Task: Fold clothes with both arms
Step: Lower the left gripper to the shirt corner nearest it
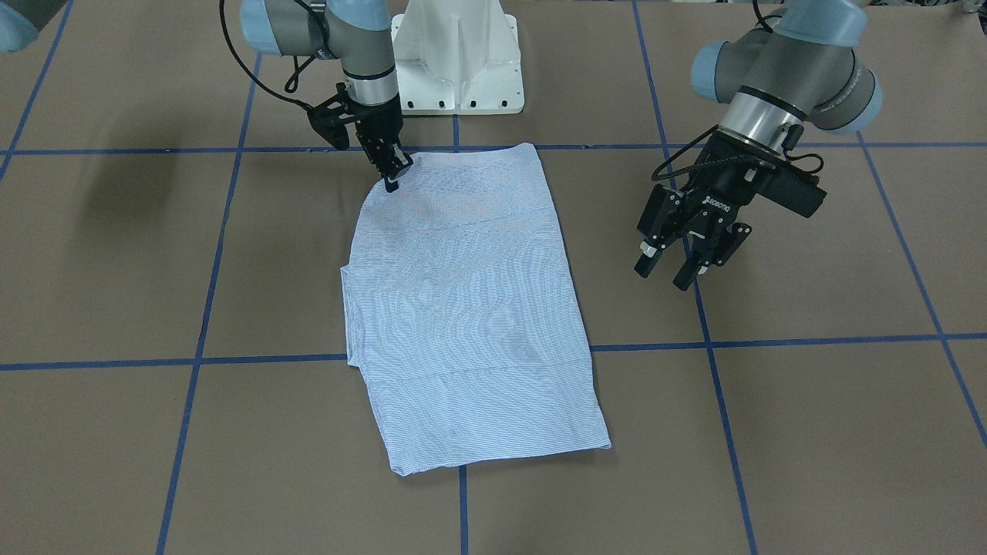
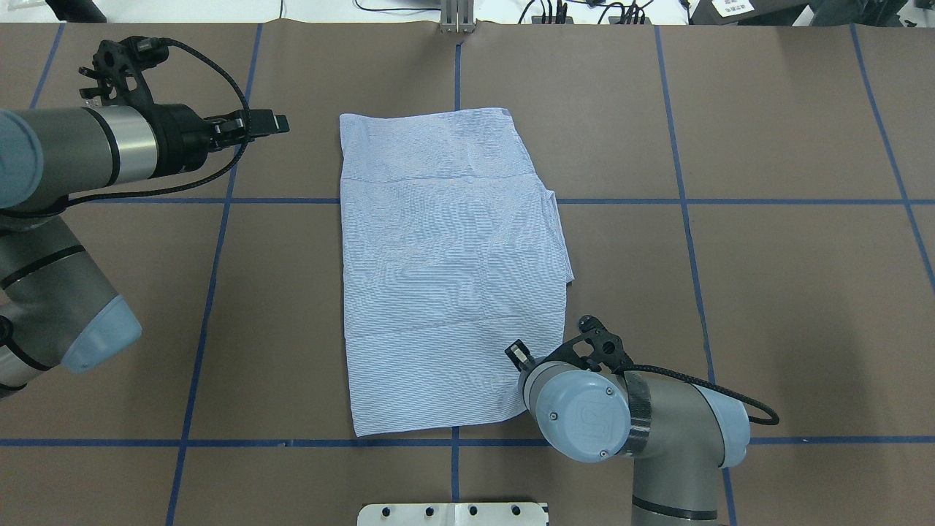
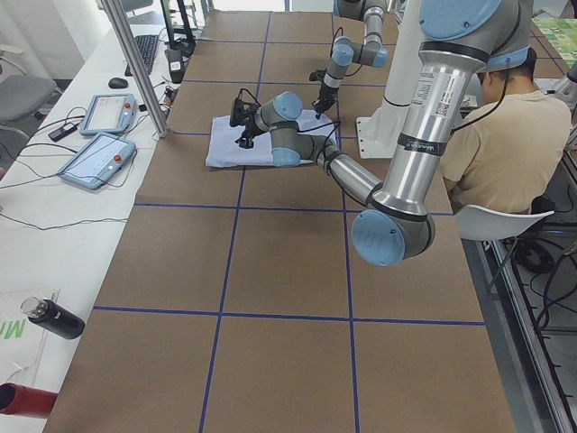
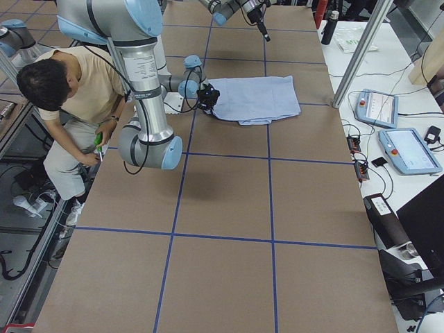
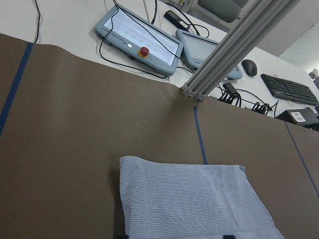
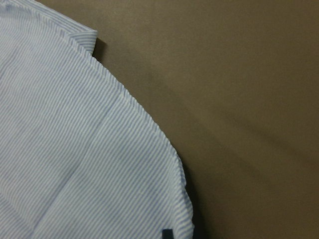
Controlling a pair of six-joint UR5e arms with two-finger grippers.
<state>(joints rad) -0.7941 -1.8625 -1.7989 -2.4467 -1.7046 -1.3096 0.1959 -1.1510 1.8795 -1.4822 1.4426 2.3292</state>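
Fingers: right gripper [image 1: 392, 176] pinched shut on the shirt [image 1: 470, 308] at its corner nearest the white pedestal [image 1: 459, 54]. Left gripper [image 1: 665, 270] is spread wide, hanging beside the cloth, not touching it. Shirt is folded into a flat rectangle mid-table [image 1: 810, 401], on brown surface with a blue tape grid. Aluminium post [image 5: 234, 50] and teach pendants [image 5: 139, 42] sit past the far edge. Person [image 3: 500, 135] sits by the base.
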